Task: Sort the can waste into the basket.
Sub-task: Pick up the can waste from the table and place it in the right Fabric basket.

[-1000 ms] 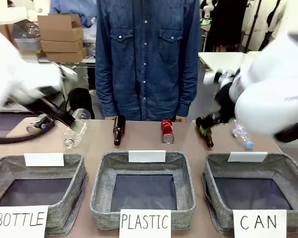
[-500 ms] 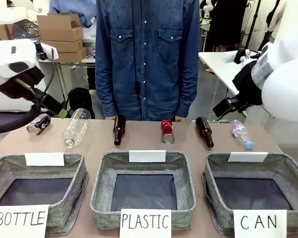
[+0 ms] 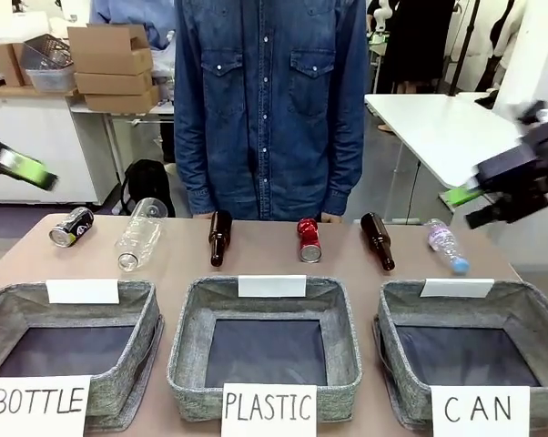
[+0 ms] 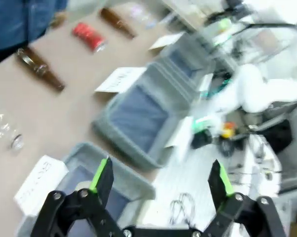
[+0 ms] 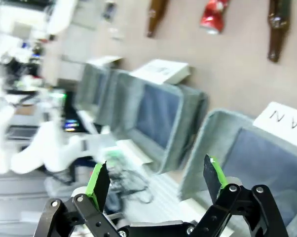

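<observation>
The red can [image 3: 308, 239] lies on its side at the table's far middle, and the dark can [image 3: 71, 227] lies at the far left. The "CAN" basket [image 3: 529, 314] stands front right with nothing in it. My left gripper [image 3: 19, 168] hangs open off the table's left edge, above the dark can's level. My right gripper [image 3: 471, 207] is open in the air beyond the right edge. In the left wrist view the open gripper [image 4: 160, 177] looks down at the baskets and the red can [image 4: 89, 37]. The right wrist view has its open gripper [image 5: 156, 182] over the "CAN" basket [image 5: 222, 121], with the red can [image 5: 213, 15] farther off.
Two brown bottles [image 3: 218, 237] [image 3: 377, 240] and two clear plastic bottles [image 3: 139, 235] [image 3: 446, 246] lie along the far side. The "PLASTIC" bin [image 3: 187, 319] and "BOTTLE" bin [image 3: 147, 314] stand at the front. A person in a denim shirt [image 3: 269, 100] stands behind the table.
Both arms have drawn back from over the row of bottles and cans, the left out to the left, the right out to the right. Nothing on the table moved.
</observation>
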Controlling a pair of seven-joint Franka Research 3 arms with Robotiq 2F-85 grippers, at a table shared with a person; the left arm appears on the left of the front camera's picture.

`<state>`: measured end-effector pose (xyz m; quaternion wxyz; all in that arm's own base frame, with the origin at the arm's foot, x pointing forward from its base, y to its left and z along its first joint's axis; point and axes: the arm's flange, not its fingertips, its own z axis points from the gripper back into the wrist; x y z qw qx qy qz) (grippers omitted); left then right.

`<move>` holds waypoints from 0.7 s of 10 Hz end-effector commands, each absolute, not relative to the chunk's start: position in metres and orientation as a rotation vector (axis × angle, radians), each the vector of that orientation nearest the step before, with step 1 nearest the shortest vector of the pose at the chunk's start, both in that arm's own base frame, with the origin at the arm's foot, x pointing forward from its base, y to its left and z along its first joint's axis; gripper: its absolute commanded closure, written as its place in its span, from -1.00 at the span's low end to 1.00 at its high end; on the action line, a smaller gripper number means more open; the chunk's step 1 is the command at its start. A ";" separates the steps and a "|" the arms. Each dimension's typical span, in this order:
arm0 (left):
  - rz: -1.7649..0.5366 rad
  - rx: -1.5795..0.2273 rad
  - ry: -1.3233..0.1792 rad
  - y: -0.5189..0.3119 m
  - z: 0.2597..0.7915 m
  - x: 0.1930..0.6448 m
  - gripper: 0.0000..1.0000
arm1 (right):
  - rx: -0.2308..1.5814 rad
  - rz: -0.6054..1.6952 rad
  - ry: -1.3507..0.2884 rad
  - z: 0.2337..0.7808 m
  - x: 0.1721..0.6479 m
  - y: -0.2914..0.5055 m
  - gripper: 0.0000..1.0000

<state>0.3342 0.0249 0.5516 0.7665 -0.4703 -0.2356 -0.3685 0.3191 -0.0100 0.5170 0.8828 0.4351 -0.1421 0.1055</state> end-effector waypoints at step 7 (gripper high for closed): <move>-0.603 -1.513 -0.468 0.065 0.549 0.343 -1.00 | 1.204 0.045 -0.236 0.517 0.318 -0.052 -1.00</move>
